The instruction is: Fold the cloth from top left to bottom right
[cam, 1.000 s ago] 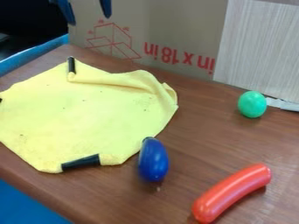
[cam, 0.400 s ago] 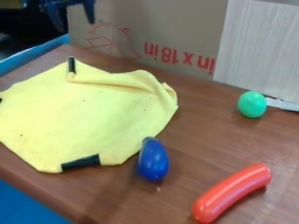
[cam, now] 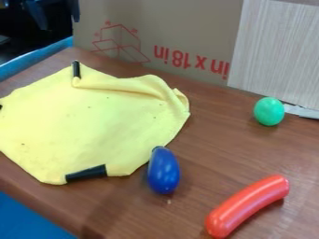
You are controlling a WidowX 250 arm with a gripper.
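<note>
While the end effector (cam: 57,14) hangs at the upper left, the yellow cloth (cam: 87,116) lies spread on the bench (cam: 205,144).
In the camera view, the end effector's two fingers stand wide apart with nothing held between them, up beyond the cloth's far corner. The cloth is mostly flat, its upper right edge rumpled and partly turned over; a black strip (cam: 76,69) marks its top corner and a black patch (cam: 86,173) its lower edge. The blue eggplant-shaped toy (cam: 164,172) sits against its lower right side, the red sausage-shaped toy (cam: 248,205) lies farther right, and the green egg-shaped toy (cam: 269,111) rests near the pale panel (cam: 277,51).
</note>
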